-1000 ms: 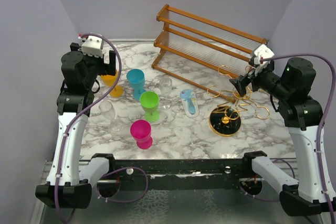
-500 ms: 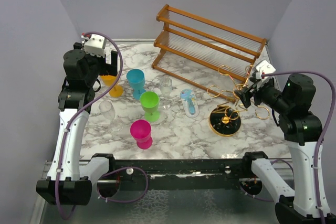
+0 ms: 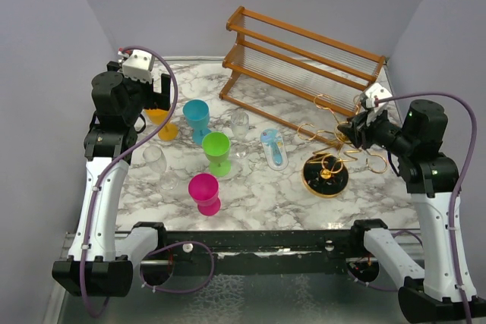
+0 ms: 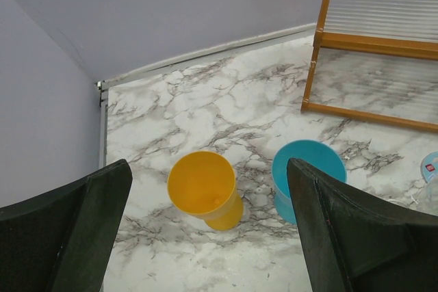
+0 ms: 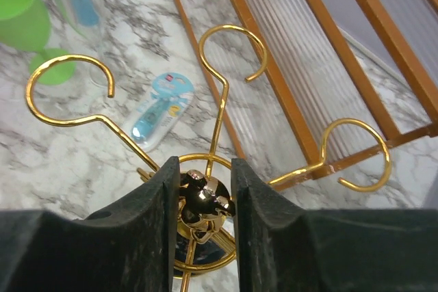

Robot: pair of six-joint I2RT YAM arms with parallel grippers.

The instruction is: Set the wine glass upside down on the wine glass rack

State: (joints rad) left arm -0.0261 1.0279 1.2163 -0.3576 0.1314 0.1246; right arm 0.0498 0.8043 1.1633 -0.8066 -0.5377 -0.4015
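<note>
The wine glass rack (image 3: 326, 176) is a gold wire stand on a round black base, right of centre. My right gripper (image 3: 347, 128) comes in from the right at its top. In the right wrist view the right gripper (image 5: 205, 169) has both fingers pressed on the rack's gold top knob (image 5: 202, 196), with curled arms (image 5: 229, 35) spreading beyond. One clear wine glass (image 3: 240, 124) stands upright mid-table and another (image 3: 155, 158) at the left. My left gripper (image 3: 161, 92) hangs open above an orange cup (image 4: 203, 186), holding nothing.
A brown wooden slatted rack (image 3: 304, 62) leans at the back right. Blue (image 3: 197, 117), green (image 3: 216, 149) and pink (image 3: 203, 191) cups cluster left of centre. A small blue-and-white packet (image 3: 274, 147) lies between the cups and the gold stand.
My right gripper has dropped toward the gold rack's top and its jaws have closed from wide open onto the knob. The left arm has shifted only slightly.
</note>
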